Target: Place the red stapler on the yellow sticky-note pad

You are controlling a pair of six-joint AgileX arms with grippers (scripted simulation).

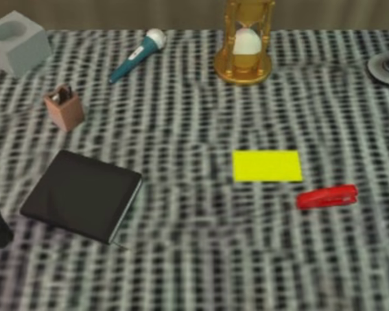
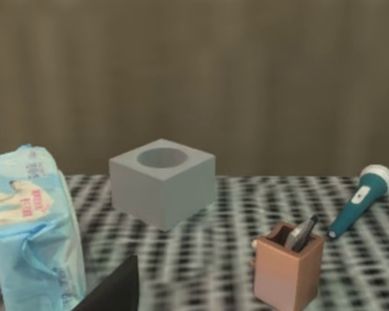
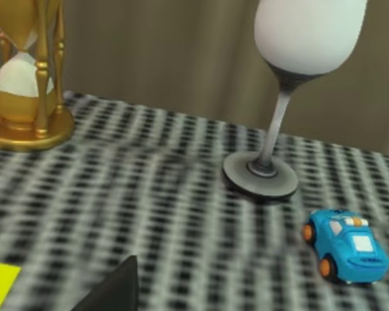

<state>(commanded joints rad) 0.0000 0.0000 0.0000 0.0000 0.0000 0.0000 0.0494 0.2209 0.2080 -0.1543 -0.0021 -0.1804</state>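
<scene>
- On the checked cloth, top view: red stapler (image 1: 327, 196) lies just right of and below the yellow pad (image 1: 267, 166), apart from it. Black notebook (image 1: 82, 195) at left; hourglass (image 1: 244, 44), teal microphone (image 1: 137, 55), grey block (image 1: 18, 43), pen holder (image 1: 64, 107) beyond. Only the left gripper shows.
- Left wrist view: block, holder, microphone, blue tissue pack (image 2: 34, 230); finger state cannot be told.
- Right wrist view: pad corner (image 3: 0, 283), hourglass, wine glass (image 3: 292, 78), blue toy car (image 3: 347, 245); finger state cannot be told.
</scene>
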